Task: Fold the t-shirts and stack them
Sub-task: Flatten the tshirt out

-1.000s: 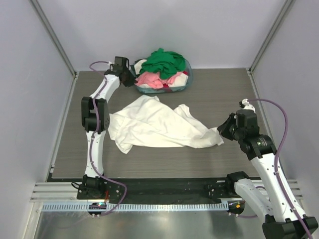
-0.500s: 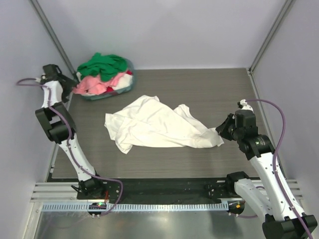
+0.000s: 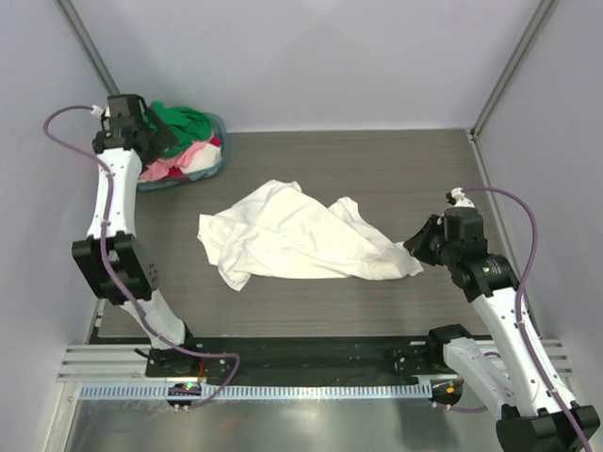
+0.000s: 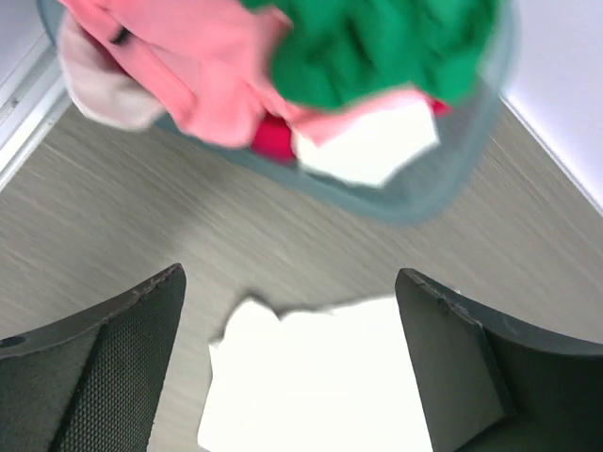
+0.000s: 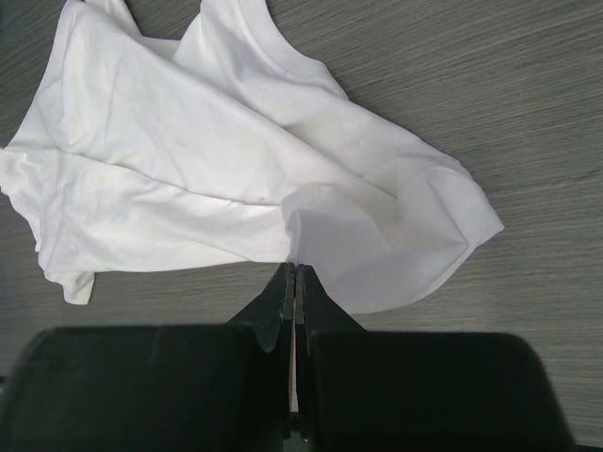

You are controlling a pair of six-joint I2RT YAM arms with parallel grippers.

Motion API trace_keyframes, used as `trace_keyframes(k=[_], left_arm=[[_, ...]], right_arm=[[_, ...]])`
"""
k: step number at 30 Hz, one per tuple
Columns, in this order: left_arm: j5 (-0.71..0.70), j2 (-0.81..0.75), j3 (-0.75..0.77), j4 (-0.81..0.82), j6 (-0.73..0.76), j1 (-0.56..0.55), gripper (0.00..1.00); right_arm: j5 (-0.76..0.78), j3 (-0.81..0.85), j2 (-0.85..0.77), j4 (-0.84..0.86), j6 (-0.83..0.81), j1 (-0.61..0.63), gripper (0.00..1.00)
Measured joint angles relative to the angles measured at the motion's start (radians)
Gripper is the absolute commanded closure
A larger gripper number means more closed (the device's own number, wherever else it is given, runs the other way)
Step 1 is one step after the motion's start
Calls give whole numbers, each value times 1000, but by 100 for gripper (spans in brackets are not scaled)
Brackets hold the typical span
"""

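So, left gripper (image 4: 290, 278) was spread wide with nothing between its fingers (image 4: 113, 367); just the white t-shirt and some table (image 3: 405, 169) under the gap. Right ahead of it sat the basket (image 4: 443, 188), close but not touching the fingers as far as we could tell. The green t-shirt (image 4: 377, 47) was heaped on top at the far side from the gripper; the pink t-shirt (image 4: 188, 56) bunched beside it, off to the left of the fingers and spilling over the rim; a bit of the red t-shirt (image 4: 273, 141) poked out underneath. The wrist view was blurry, so we couldn't sort the pile any finer.

The right gripper (image 5: 295, 273) was pinched tight on the near edge of the white t-shirt (image 3: 292, 240); we saw a thin sliver of white between the closed fingers. From those tips the shirt ran forward and to the left, crumpled and flat on the table, collar at the far end; apart from the left gripper and the basket.
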Motion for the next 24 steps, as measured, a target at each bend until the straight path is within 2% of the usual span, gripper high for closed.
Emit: trace_keyframes(k=[3,6,7,10,12,17,24], left_arm=[[-14,-144,-95,1,31,-96,16],[-14,-211,-175,3,54,-208,26],[-8,-216,-201,3,58,-237,39],[40,-218,-344,26,55,-313,60],[69,-218,-464,37,51,-328,65],[114,-218,-672,42,32,-365,66],[147,-193,-704,147,31,-399,62]], right_arm=[[-13,0,-2,1,4,0,99],[-23,0,-2,0,6,0,99],[-25,0,-2,0,7,0,99],[-31,1,-5,-4,10,0,99],[-31,1,-11,-9,13,0,99],[-33,1,-31,-18,17,0,99],[-46,1,-32,-31,21,0,99]])
